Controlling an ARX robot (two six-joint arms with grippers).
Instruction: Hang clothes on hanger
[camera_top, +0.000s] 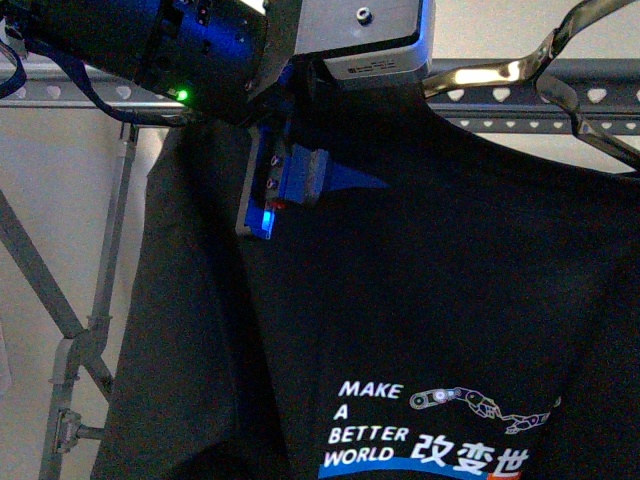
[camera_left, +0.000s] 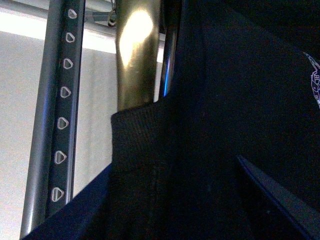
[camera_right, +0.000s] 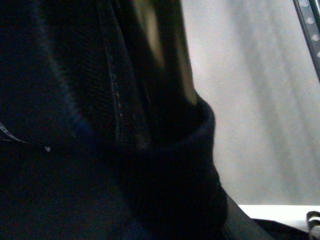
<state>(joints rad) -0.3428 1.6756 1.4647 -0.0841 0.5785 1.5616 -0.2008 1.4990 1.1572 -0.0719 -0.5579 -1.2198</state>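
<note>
The black T-shirt (camera_top: 420, 290) hangs in front of me and fills most of the front view, with white "MAKE A BETTER WORLD" print (camera_top: 365, 425) low down. The grey rack has its heart-punched rail (camera_top: 560, 98) running behind the shirt's top. My left gripper (camera_top: 275, 195), lit blue, is shut on the shirt's upper left part, its fingertips buried in cloth. The left wrist view shows the ribbed collar (camera_left: 142, 132) beside the rail (camera_left: 62, 105). My right gripper is shut on the shirt. Its jaws are hidden under the collar (camera_right: 180, 150).
A shiny curved metal bar (camera_top: 500, 72) rises from the shirt's neck at the top right. It also shows in the left wrist view (camera_left: 135, 55). The rack's crossed legs (camera_top: 85, 340) stand at the left. A pale wall (camera_right: 250, 100) lies behind.
</note>
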